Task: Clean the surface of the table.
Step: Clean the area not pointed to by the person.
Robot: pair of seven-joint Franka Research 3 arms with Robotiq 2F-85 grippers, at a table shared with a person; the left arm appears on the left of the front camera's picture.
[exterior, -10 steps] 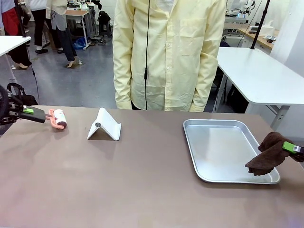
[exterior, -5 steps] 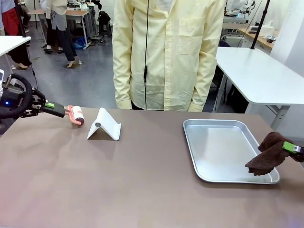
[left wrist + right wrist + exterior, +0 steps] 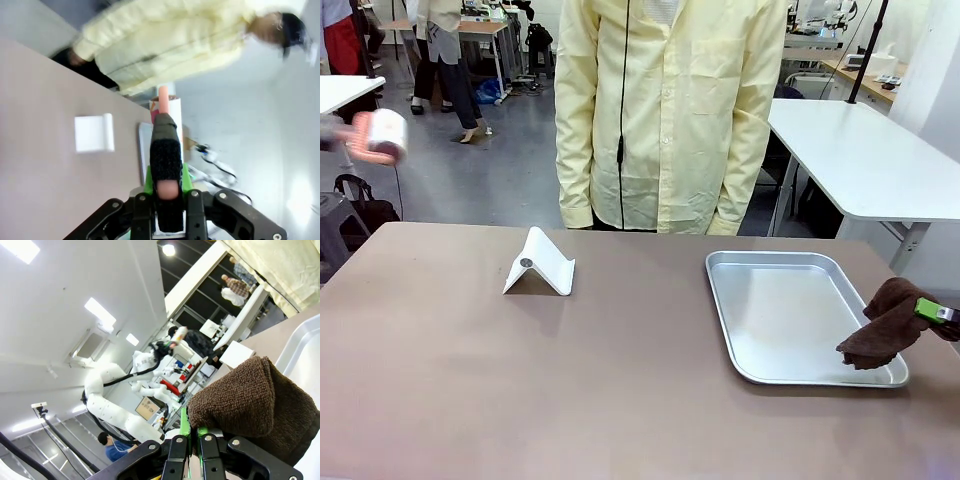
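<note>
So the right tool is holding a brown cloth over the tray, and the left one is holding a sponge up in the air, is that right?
Not quite. The left tool is shut on a lint roller, not a sponge; the left wrist view shows its handle in the grip. The right tool does hold the brown cloth over the tray.

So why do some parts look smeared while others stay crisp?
Front view: the lint roller at the upper left is motion-blurred, while the table and metal tray are sharp. Left wrist view: the person smears, the held roller handle stays clear. Right wrist view: the brown cloth is crisp under bright ceiling lights.
</note>
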